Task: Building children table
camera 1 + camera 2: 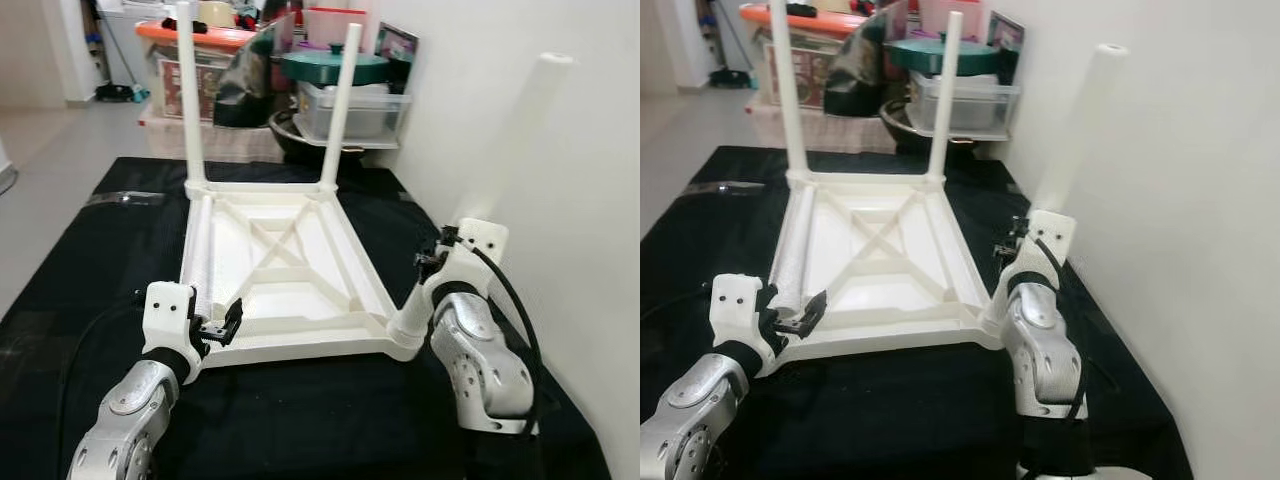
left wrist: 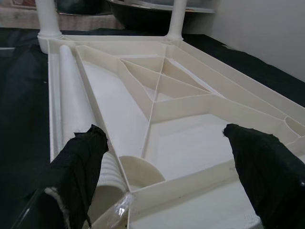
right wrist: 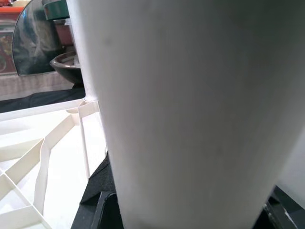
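Left eye view: upturned white tabletop (image 1: 290, 270) lies on the black cloth (image 1: 80, 260). Right gripper (image 1: 432, 262) clasps the table leg (image 1: 480, 190) at its near right corner; left gripper (image 1: 222, 328), fingers spread, hovers at the near left corner.

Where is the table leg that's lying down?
The loose leg lies inside the upside-down tabletop, along its left rim, its near end just ahead of the open left gripper.

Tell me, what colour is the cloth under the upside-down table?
Black. The cloth under the white table shows best in the left eye view.
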{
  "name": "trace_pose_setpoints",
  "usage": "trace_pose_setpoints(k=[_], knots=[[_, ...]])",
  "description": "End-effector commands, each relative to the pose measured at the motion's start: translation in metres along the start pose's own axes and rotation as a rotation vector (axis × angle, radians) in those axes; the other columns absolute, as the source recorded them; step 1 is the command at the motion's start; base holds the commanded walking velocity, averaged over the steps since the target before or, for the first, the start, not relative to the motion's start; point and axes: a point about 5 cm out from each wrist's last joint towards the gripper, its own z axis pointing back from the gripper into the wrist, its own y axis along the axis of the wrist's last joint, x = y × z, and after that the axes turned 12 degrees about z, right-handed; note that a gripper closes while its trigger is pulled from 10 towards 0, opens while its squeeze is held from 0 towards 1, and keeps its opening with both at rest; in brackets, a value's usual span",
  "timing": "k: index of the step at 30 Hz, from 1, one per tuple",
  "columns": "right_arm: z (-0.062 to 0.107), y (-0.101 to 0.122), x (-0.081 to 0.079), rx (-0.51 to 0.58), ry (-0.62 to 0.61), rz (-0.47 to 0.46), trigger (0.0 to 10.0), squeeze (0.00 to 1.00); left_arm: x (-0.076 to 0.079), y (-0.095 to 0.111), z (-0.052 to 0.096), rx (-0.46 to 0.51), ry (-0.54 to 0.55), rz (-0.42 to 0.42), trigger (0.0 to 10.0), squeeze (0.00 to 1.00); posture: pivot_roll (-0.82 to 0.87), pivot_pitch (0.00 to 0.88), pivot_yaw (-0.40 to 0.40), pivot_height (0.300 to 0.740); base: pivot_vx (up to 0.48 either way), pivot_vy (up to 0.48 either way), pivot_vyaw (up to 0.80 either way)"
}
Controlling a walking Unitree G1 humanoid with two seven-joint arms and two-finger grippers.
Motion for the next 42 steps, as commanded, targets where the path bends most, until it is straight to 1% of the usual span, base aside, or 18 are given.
trace_pose_setpoints(k=[1, 3, 4, 6, 8, 9, 10, 11, 12, 14, 17, 27, 29, 31, 35, 36, 40, 42], knots=[[0.002, -0.047, -0.012, -0.268, 0.107, 0.009, 0.0, 0.00, 0.002, -0.002, -0.003, -0.005, -0.004, -0.014, 10.0, 0.00, 0.05, 0.000, -0.097, 0.740, 0.000, 0.000, 0.00], [0.002, -0.047, -0.012, -0.268, 0.107, 0.009, 0.0, 0.00, 0.002, -0.002, -0.003, -0.005, -0.004, -0.014, 10.0, 0.00, 0.05, 0.000, -0.097, 0.740, 0.000, 0.000, 0.00], [0.004, -0.041, -0.017, -0.226, 0.169, -0.012, 0.0, 0.00, 0.003, -0.002, -0.004, -0.004, -0.006, -0.013, 10.0, 0.00, 0.05, 0.000, -0.097, 0.740, 0.000, 0.000, 0.00], [0.013, -0.026, -0.034, -0.111, 0.389, -0.031, 0.0, 0.00, 0.003, -0.002, -0.005, -0.002, -0.008, -0.014, 10.0, 0.00, 0.04, 0.000, -0.092, 0.740, 0.000, 0.000, 0.00], [0.013, -0.026, -0.034, -0.111, 0.389, -0.031, 0.0, 0.00, 0.003, -0.002, -0.005, -0.002, -0.008, -0.014, 10.0, 0.00, 0.04, 0.000, -0.092, 0.740, 0.000, 0.000, 0.00], [0.017, -0.022, -0.039, -0.078, 0.467, -0.031, 0.0, 0.00, 0.003, -0.002, -0.005, -0.001, -0.009, -0.014, 10.0, 0.00, 0.04, 0.000, -0.092, 0.740, 0.000, 0.000, 0.00], [0.017, -0.022, -0.039, -0.078, 0.467, -0.031, 0.0, 0.00, 0.003, -0.002, -0.005, -0.001, -0.009, -0.014, 10.0, 0.00, 0.04, 0.000, -0.092, 0.740, 0.000, 0.000, 0.00], [0.032, -0.012, -0.045, 0.012, 0.703, -0.020, 0.0, 0.00, 0.003, -0.001, -0.006, 0.000, -0.013, -0.015, 10.0, 0.00, 0.04, 0.000, -0.092, 0.740, 0.000, 0.000, 0.00], [0.032, -0.012, -0.045, 0.012, 0.703, -0.020, 0.0, 0.00, 0.003, -0.001, -0.006, 0.000, -0.013, -0.015, 10.0, 0.00, 0.04, 0.000, -0.092, 0.740, 0.000, 0.000, 0.00], [0.048, -0.005, -0.048, 0.079, 0.913, -0.004, 0.0, 0.00, 0.002, 0.000, -0.007, 0.004, -0.015, -0.016, 10.0, 0.00, 0.04, 0.000, -0.096, 0.740, 0.000, 0.000, 0.00], [0.056, -0.003, -0.048, 0.129, 1.035, 0.039, 0.0, 0.00, 0.001, 0.000, -0.008, 0.009, -0.012, -0.018, 10.0, 0.00, 0.04, 0.000, -0.100, 0.740, 0.000, 0.000, 0.00], [0.054, 0.005, -0.048, 0.197, 1.096, 0.060, 0.0, 0.00, 0.000, 0.000, -0.006, 0.014, -0.005, -0.021, 10.0, 0.00, 0.06, 0.000, -0.110, 0.740, 0.000, 0.000, 0.00], [0.051, 0.007, -0.046, 0.216, 1.080, 0.104, 0.0, 0.00, 0.000, 0.000, -0.006, 0.015, -0.004, -0.024, 10.0, 0.00, 0.05, 0.000, -0.109, 0.740, 0.000, 0.000, 0.00], [0.050, 0.007, -0.045, 0.221, 1.079, 0.116, 0.0, 0.00, 0.000, 0.000, -0.006, 0.015, -0.004, -0.025, 10.0, 0.00, 0.05, 0.000, -0.109, 0.740, 0.000, 0.000, 0.00], [0.051, 0.011, -0.043, 0.270, 1.086, 0.177, 0.0, 0.00, 0.000, 0.000, -0.007, 0.017, -0.006, -0.027, 10.0, 0.00, 0.05, 0.000, -0.104, 0.740, 0.000, 0.000, 0.00], [0.052, 0.013, -0.042, 0.294, 1.085, 0.211, 0.0, 0.00, 0.000, 0.000, -0.007, 0.017, -0.008, -0.028, 10.0, 0.00, 0.05, 0.000, -0.103, 0.740, 0.000, 0.000, 0.00], [0.051, 0.014, -0.041, 0.319, 1.069, 0.233, 0.0, 0.00, 0.000, 0.000, -0.008, 0.017, -0.010, -0.030, 10.0, 0.00, 0.05, 0.000, -0.103, 0.740, 0.000, 0.000, 0.00], [0.051, 0.016, -0.041, 0.374, 1.042, 0.341, 0.0, 0.00, 0.000, 0.000, -0.008, 0.018, -0.011, -0.031, 10.0, 0.00, 0.05, 0.000, -0.099, 0.740, 0.000, 0.000, 0.00]])
